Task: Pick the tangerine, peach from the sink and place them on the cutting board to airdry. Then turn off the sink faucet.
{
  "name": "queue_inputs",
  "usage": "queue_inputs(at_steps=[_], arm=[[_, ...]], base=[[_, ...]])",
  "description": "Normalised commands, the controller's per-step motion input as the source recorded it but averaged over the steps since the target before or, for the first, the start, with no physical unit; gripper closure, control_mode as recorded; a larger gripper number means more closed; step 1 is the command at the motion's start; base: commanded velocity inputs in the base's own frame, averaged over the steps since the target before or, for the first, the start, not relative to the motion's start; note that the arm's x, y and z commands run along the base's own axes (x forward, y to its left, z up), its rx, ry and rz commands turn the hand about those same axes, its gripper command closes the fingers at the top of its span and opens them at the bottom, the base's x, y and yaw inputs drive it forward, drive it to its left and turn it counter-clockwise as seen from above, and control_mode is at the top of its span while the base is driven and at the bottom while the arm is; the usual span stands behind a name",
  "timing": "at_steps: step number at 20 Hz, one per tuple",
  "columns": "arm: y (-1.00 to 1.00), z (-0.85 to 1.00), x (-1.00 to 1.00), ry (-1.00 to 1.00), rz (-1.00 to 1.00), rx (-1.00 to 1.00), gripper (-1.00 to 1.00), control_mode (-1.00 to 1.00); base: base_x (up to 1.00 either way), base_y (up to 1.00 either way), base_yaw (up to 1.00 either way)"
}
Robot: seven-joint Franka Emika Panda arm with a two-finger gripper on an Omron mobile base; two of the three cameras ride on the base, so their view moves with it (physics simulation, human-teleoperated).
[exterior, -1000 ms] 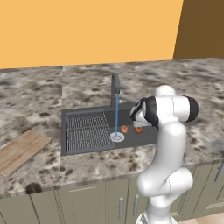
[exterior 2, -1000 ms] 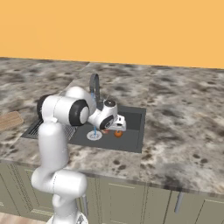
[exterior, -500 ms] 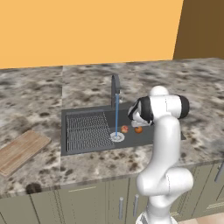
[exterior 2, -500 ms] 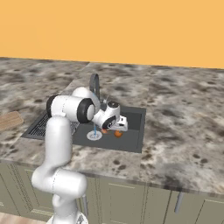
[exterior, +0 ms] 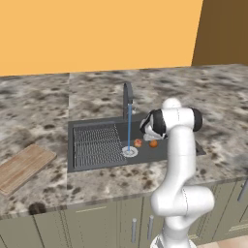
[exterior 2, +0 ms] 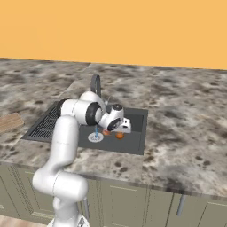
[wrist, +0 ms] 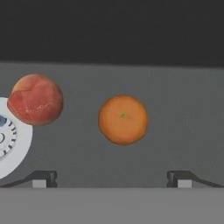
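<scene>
Hand lowering into the sink, lined up on the tangerine.

Over the last second my arm has folded down and my hand has dropped closer to the sink floor; fingers spread wide, holding nothing. The tangerine sits centred between them, just ahead. The peach lies beside it, overlapping the drain rim, apart from the tangerine. Water is running from the faucet. The cutting board is far off on the counter, bare. So I judge this the approach for the first pick: nothing moved yet, faucet unhandled.
</scene>
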Motion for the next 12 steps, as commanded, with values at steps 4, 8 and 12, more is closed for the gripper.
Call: queue_inputs(at_steps=[4, 8, 12], arm=[[-0.05, -0.3, 0.38, 0.01, 0.0, 0.0, -1.0, -1.0], [-0.01, -0.28, 0.4, 0.01, 0.0, 0.0, -1.0, -1.0], [0.0, -0.27, 0.37, 0.02, 0.0, 0.0, -1.0, -1.0]], base=[[0.0, 0.0, 0.0], [0.0, 0.0, 0.0], [0.0, 0.0, 0.0]])
